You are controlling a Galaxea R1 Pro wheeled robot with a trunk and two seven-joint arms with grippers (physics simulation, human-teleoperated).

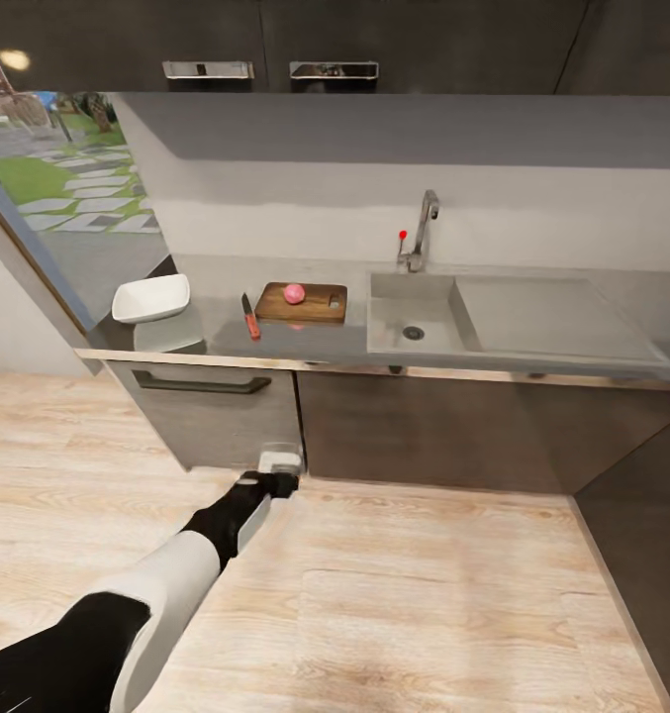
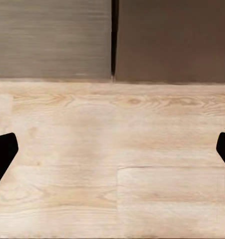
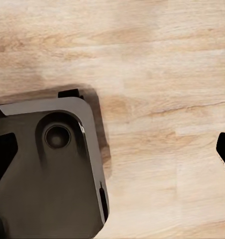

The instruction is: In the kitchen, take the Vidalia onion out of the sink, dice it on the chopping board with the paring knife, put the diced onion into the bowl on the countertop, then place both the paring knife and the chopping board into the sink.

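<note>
The pinkish-red Vidalia onion (image 1: 294, 293) sits whole on the brown chopping board (image 1: 321, 308), on the grey countertop (image 1: 208, 335) just left of the steel sink (image 1: 414, 319). The red-handled paring knife (image 1: 249, 318) lies left of the board. Further left stands the white bowl (image 1: 151, 297). My left arm hangs low in front of the cabinets, and its gripper (image 1: 278, 465) points at the floor, far below the counter. In the left wrist view the left gripper (image 2: 112, 154) is open, fingers (image 2: 1, 154) wide apart over bare planks. The right gripper (image 3: 112, 149) is open too, above the floor.
The chrome tap (image 1: 421, 233) with its red knob (image 1: 403, 236) stands behind the basin, and the flat drainboard (image 1: 547, 317) extends right. Dark cabinet fronts (image 1: 424, 431) with a drawer handle (image 1: 201, 384) line the counter. My dark base (image 3: 47, 174) lies under the right gripper. A window (image 1: 57, 168) is at left.
</note>
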